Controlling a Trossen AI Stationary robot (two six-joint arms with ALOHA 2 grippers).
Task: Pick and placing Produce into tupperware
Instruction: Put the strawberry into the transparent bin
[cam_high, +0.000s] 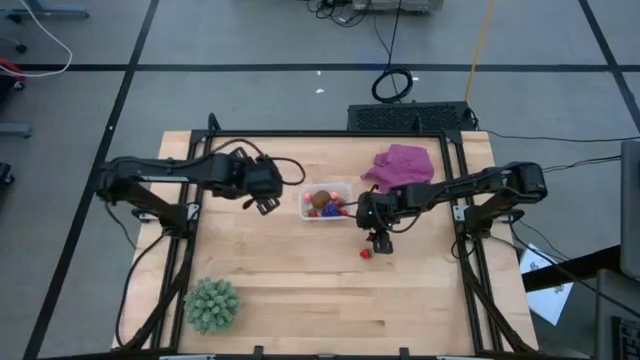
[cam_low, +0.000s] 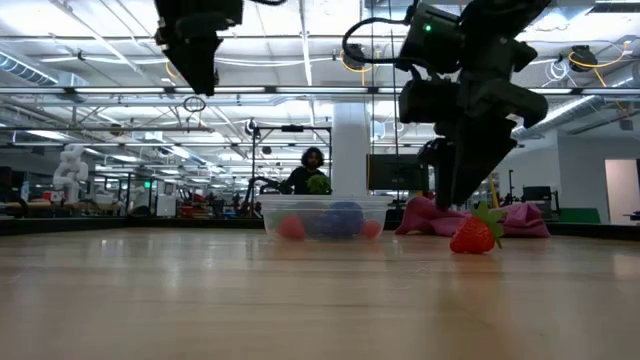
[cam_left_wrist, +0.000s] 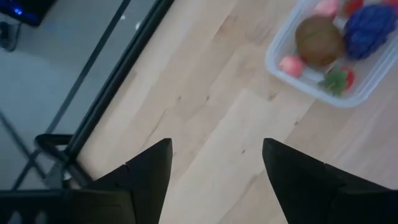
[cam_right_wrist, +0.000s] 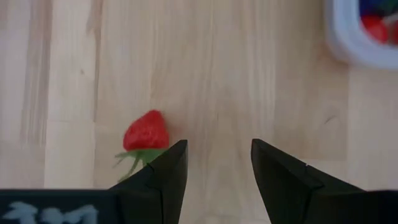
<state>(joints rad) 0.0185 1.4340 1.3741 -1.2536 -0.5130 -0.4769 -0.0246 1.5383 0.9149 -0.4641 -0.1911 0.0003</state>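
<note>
The small clear plastic rectangular container (cam_high: 325, 203) stands near the middle of the wooden table (cam_high: 300, 300) and already holds most of the toy fruit. In the left wrist view I can see inside it a brown round piece (cam_left_wrist: 318, 40), a dark purple grape-like cluster (cam_left_wrist: 369, 30) and several small red strawberry pieces (cam_left_wrist: 290, 65). One red toy strawberry with a green leaf (cam_right_wrist: 146, 134) is not yet placed: it lies on the bare wood, apart from the container.

The right gripper (cam_high: 380, 240) hangs just above the table near this strawberry. Its fingers are spread apart and grasp nothing; the strawberry sits beside one finger, not between them. The left gripper (cam_high: 265, 197) waits beside the container, also released and empty.

I judge the task almost finished: only this last strawberry, as far as the pictures show, must be picked and put in. A spiky green ball (cam_high: 211, 304) and a purple-magenta cloth (cam_high: 402, 166) rest away from the work.
</note>
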